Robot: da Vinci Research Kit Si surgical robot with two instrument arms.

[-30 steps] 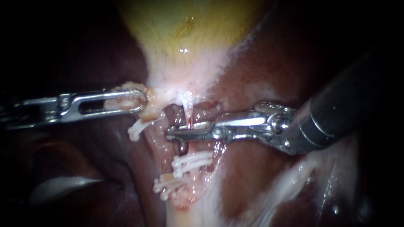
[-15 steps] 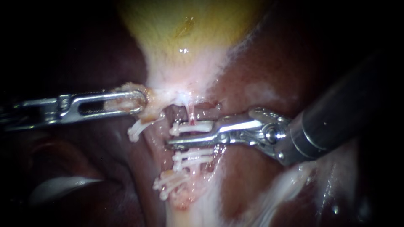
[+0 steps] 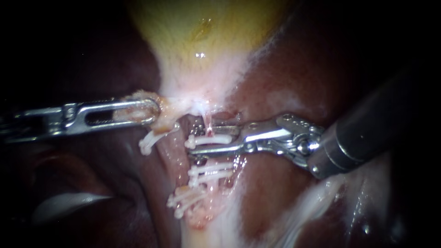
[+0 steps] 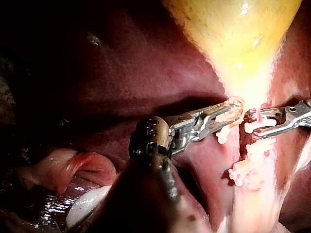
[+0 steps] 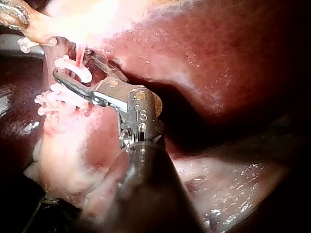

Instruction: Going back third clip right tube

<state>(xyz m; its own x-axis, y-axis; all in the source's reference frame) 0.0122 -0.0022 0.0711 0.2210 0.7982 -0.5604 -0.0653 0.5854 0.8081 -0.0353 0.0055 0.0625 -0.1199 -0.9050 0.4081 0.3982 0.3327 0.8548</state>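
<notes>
On the right tube (image 3: 209,128) — a white clip (image 3: 211,139), crosswise.

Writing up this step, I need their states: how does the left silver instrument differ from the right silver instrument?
The left silver instrument has slotted jaws shut on pale tissue under the yellow gallbladder; the right silver instrument has jaws open, with a white clip on the thin pink tube lying between them. The left lies level; the right slopes in from the upper right. Both are metal and two-jawed.
</notes>
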